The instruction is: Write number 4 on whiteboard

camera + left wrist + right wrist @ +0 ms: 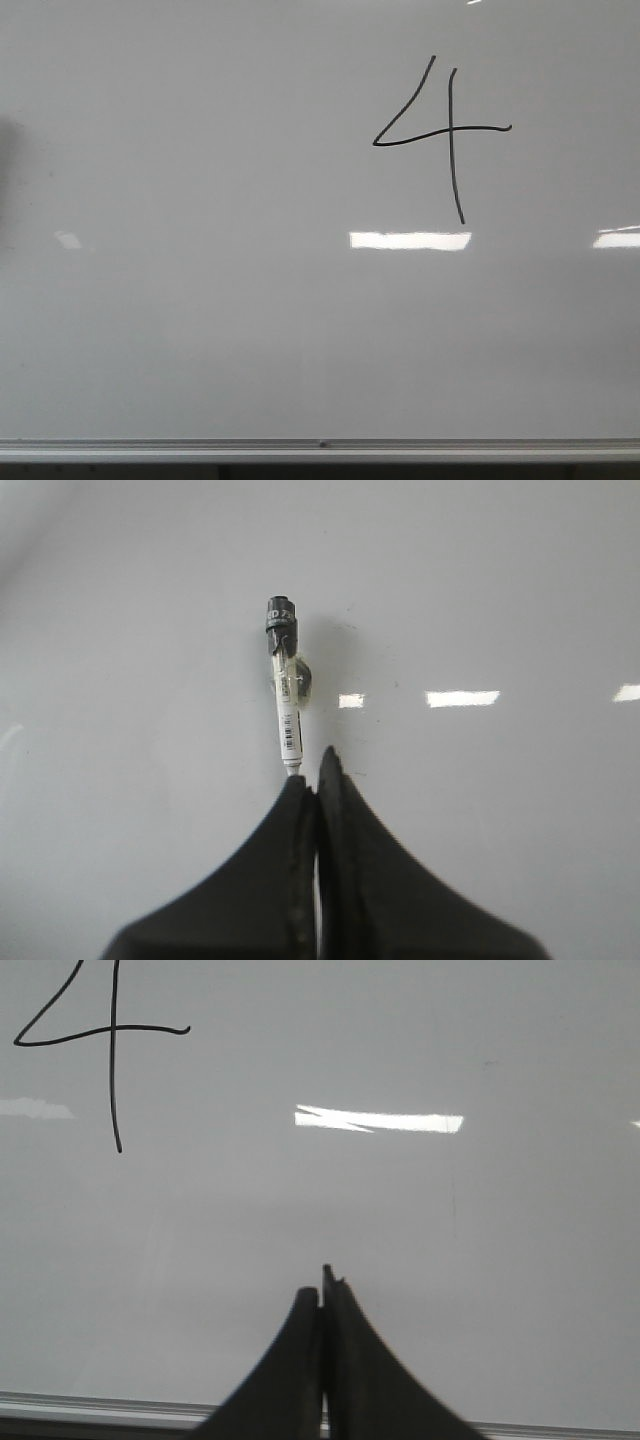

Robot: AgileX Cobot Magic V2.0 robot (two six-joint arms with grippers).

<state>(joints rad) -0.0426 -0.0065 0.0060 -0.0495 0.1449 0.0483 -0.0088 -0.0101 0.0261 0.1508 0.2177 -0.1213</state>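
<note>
While the left gripper (303, 780) pinches a marker (285, 695) between closed jaws, the pen's long axis runs straight out ahead of them, cap end foremost, over bare whiteboard (520, 590) with no ink in that view. Further right, the right gripper (323, 1285) has its jaws pressed together on nothing visible, and the number 4 (95, 1035) lies ahead and off to one side. Only the front view shows the complete figure, high on the board, with neither arm visible

Black open-topped number 4 (452, 130) — upper-right whiteboard (200, 320)
</note>
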